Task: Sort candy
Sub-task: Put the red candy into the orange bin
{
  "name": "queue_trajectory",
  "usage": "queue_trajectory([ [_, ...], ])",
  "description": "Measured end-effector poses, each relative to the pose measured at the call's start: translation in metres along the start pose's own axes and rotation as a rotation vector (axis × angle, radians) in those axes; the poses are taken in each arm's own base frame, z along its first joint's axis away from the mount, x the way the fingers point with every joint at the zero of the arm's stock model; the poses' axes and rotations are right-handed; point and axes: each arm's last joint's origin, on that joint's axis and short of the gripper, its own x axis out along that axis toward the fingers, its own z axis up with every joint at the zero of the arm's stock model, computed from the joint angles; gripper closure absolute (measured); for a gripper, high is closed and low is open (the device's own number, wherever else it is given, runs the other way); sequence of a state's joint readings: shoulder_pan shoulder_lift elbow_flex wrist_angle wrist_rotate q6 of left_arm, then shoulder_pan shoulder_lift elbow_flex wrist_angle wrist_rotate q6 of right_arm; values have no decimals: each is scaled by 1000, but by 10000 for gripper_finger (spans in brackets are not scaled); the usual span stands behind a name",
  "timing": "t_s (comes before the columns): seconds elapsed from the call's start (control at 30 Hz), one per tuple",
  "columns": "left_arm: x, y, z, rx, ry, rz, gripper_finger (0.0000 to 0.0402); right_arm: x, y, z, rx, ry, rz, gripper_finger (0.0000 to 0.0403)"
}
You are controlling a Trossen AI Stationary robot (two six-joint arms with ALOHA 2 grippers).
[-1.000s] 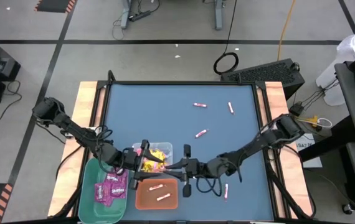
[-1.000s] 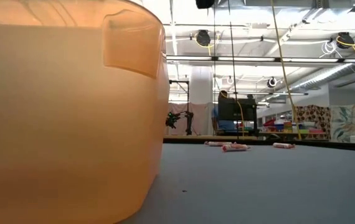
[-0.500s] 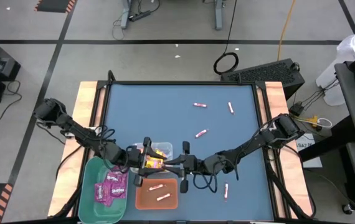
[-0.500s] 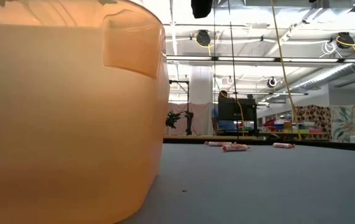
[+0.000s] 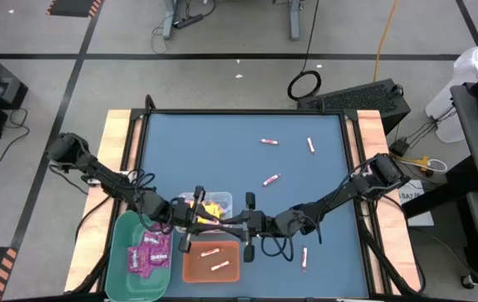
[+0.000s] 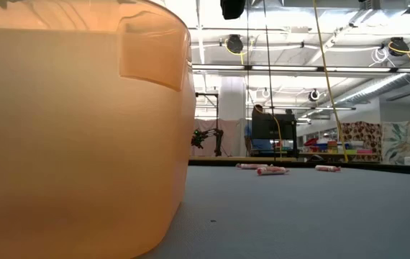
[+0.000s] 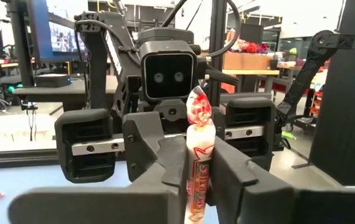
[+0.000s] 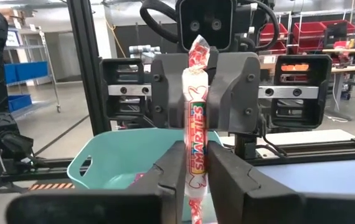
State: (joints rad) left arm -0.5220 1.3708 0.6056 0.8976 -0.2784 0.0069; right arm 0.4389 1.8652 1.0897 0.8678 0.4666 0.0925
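Observation:
A thin pink-and-white candy stick (image 8: 196, 143) stands upright between my two grippers, which meet tip to tip above the clear bin (image 5: 225, 198) and the orange bin (image 5: 190, 270). My left gripper (image 5: 210, 221) comes from the table's left and my right gripper (image 5: 229, 223) from its right. Both are shut on the stick, which also shows in the left wrist view (image 7: 196, 155). Magenta packets (image 5: 151, 252) lie in the green bin (image 5: 130, 273). Yellow packets (image 5: 214, 205) lie in the clear bin. Two sticks (image 5: 214, 258) lie in the orange bin. My left gripper pinches the stick's middle part (image 7: 197, 177) between its two fingers, level, from the table's left, the fingers across the stick. The stick stands upright, clear of the bins, its twisted top end (image 7: 197, 106) above the fingers. My right gripper pinches the same stick (image 8: 196, 171) between its two fingers, level, from the table's right, facing the left gripper's fingers (image 8: 168, 93). Its fingers lie across the upright stick.
Loose sticks lie on the blue table at the far side (image 5: 269, 141) (image 5: 310, 145), in the middle (image 5: 270, 179) and near the front right (image 5: 304, 257). The orange bin's wall (image 6: 75, 129) fills the left of the low view.
My two grippers have barely moved above the bins, where their fingertips meet.

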Motion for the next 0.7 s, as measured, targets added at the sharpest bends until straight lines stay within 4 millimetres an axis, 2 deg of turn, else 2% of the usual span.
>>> queue_trajectory([
  [0.27,-4,-1,1,-40,46,-22,346,-2,3,-5,-9,50,-26,277],
  [0.47,-13,-13,4,-64,90,-77,345,-8,7,-10,-26,140,-52,221],
  [0.7,-21,-29,-3,-120,190,-129,344,-27,18,-13,26,325,-46,202],
])
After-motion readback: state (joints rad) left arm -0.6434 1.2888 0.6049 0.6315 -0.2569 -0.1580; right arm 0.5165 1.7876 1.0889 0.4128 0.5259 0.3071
